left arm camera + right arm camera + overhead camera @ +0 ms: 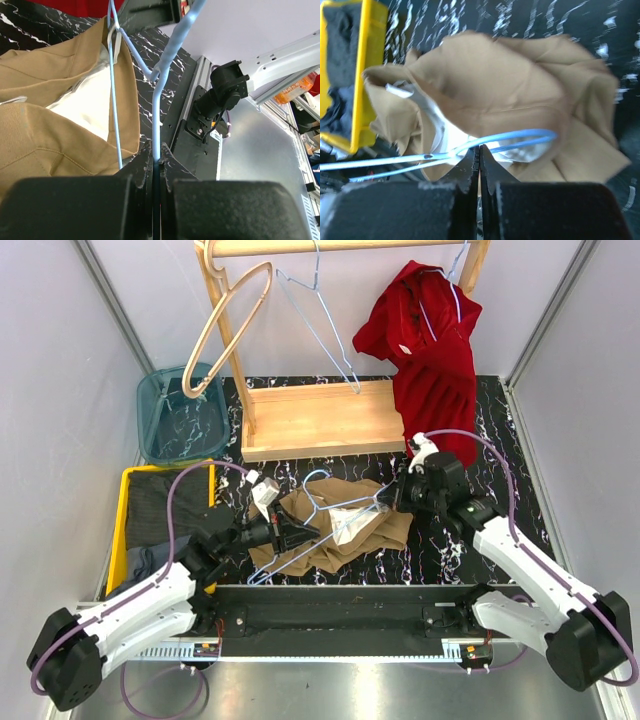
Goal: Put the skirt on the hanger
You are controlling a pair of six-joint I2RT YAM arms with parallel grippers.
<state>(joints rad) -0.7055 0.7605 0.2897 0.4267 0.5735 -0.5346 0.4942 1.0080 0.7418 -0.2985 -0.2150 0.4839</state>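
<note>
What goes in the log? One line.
left fingers: shut on hanger | right fingers: shut at hanger | skirt: crumpled on table

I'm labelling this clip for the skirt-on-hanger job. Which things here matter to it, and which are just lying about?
In the job: tan skirt; blue wire hanger, clamped in the left pincer; right pincer, shut by the hanger wire.

Lying about: wooden rack; red garment hung on it; teal basket; yellow bin.

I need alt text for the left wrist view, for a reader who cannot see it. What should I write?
The left gripper is shut on a light blue wire hanger that rises away from the camera. Beside it a tan skirt lies on the black marbled table.
</note>
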